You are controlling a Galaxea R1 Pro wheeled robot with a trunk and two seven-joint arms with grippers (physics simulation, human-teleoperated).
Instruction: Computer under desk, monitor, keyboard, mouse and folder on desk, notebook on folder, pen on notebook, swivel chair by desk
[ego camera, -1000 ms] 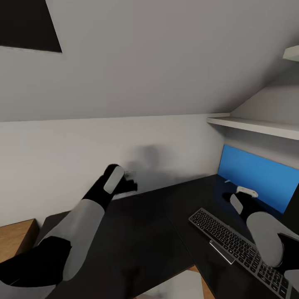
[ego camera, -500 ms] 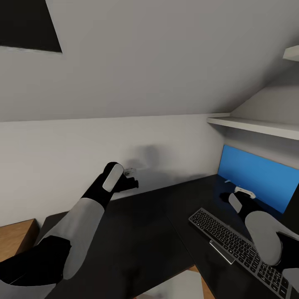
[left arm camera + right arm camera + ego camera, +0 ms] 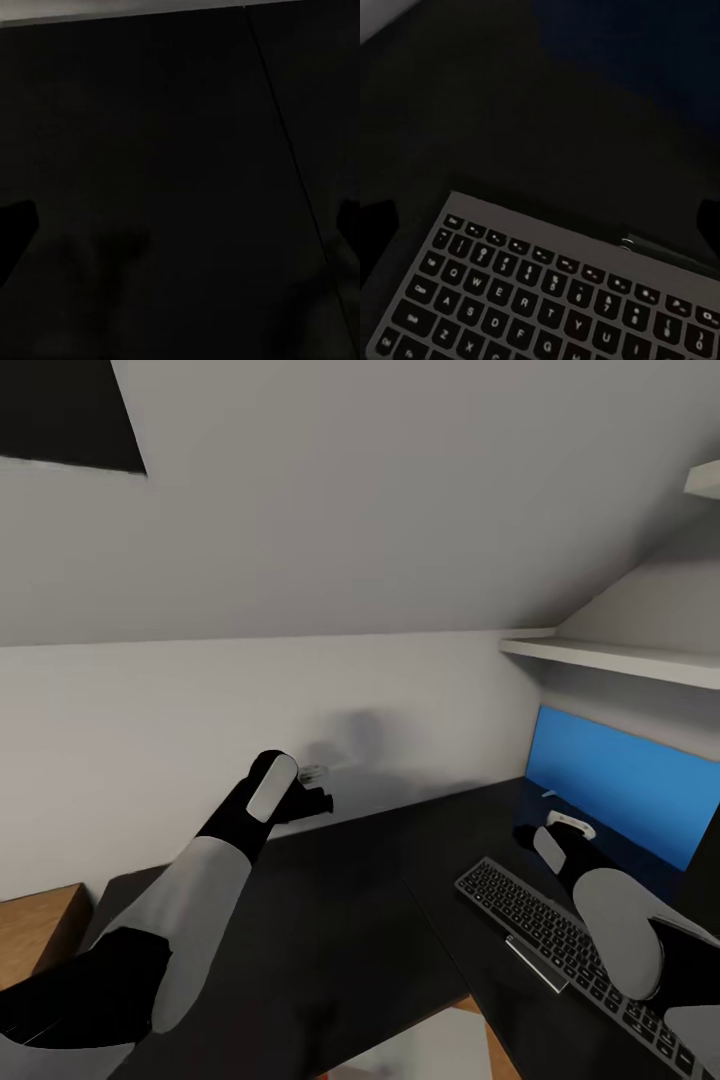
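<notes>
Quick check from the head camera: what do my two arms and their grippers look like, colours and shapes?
Both arms share one design: rounded light-grey shell segments joined by black sections. The left arm ends in a black wrist with a grey oval panel, then a small black left gripper. The right arm matches, with a white piece near its tip.
</notes>
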